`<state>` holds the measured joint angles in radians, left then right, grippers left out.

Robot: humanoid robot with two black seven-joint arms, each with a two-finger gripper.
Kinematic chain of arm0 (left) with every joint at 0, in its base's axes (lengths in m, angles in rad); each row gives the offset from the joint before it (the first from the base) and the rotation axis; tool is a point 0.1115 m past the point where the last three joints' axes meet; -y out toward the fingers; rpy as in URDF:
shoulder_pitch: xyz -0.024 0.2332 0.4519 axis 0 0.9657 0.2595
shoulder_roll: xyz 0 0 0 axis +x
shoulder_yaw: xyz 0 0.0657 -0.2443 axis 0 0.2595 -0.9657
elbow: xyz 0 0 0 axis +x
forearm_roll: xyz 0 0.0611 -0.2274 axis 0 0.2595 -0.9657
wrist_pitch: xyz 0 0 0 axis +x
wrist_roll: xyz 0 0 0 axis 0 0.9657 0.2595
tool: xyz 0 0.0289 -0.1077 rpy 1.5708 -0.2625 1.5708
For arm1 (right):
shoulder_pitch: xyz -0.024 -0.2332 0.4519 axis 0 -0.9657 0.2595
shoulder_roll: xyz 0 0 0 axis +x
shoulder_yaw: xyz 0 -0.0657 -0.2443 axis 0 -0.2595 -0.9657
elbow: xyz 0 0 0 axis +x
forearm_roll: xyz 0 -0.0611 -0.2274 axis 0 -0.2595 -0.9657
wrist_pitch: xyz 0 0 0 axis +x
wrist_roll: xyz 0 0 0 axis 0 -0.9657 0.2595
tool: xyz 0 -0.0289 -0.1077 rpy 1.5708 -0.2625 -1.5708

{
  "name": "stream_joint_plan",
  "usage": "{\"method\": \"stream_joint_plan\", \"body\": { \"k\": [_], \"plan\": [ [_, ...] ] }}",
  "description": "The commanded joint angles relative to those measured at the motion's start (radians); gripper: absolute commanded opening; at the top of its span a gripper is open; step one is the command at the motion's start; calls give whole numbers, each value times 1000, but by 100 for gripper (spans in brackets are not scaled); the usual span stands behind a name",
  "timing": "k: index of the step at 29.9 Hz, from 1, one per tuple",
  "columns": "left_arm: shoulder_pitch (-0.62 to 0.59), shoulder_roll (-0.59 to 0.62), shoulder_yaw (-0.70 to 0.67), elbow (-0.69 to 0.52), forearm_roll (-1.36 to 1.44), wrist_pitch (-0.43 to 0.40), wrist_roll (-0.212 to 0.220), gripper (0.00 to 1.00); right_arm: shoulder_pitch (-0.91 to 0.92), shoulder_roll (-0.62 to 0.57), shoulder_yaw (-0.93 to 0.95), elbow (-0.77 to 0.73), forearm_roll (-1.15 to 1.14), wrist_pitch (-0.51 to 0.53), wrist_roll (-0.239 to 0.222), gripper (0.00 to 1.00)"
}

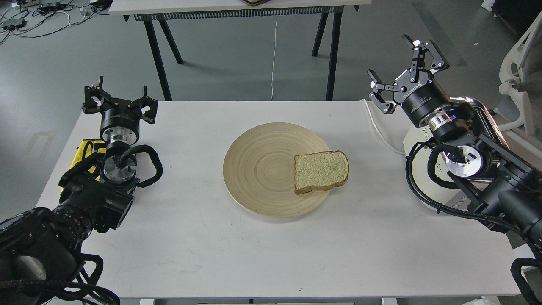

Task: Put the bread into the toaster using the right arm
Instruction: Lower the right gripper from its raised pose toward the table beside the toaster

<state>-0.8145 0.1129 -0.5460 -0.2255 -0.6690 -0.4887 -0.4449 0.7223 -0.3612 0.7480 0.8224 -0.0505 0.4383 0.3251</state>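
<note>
A slice of bread [321, 171] lies flat on the right part of a round wooden plate [258, 169] in the middle of the white table. The cream-white toaster [417, 142] stands at the table's right edge, mostly hidden behind my right arm, and its slots do not show. My right gripper [391, 59] is raised above the table's far right corner, well up and to the right of the bread. Its fingers are spread open and empty. My left gripper [123, 84] hovers at the far left, open and empty.
The toaster's white cord [381, 131] runs along the table from the toaster to the far edge. A yellow part [84, 152] sits by my left arm. Another table [237, 8] stands behind, and a white chair [518, 72] at the right.
</note>
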Motion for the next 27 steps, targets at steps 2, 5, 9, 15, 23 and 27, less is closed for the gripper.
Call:
{"method": "stream_joint_plan", "body": {
  "k": [2, 5, 9, 15, 23, 27],
  "plan": [
    [-2, 1, 0, 0, -1, 0, 2, 100, -3, -4, -1, 1, 0, -1, 0, 99],
    [-2, -1, -2, 0, 0, 0, 0, 100, -3, -5, -6, 6, -3, -1, -1, 99],
    [-2, -1, 0, 0, -1, 0, 0, 100, 5, -36, -12, 27, -29, -6, -11, 99],
    [-2, -1, 0, 0, 0, 0, 0, 100, 42, -90, -12, 41, -262, -136, -61, 99],
    [0, 1, -2, 0, 0, 0, 0, 100, 25, -128, -53, 204, -626, -452, -162, 99],
    [-2, -1, -2, 0, -1, 0, 0, 100, 28, -130, -220, 230, -724, -651, -163, 99]
  ]
}}
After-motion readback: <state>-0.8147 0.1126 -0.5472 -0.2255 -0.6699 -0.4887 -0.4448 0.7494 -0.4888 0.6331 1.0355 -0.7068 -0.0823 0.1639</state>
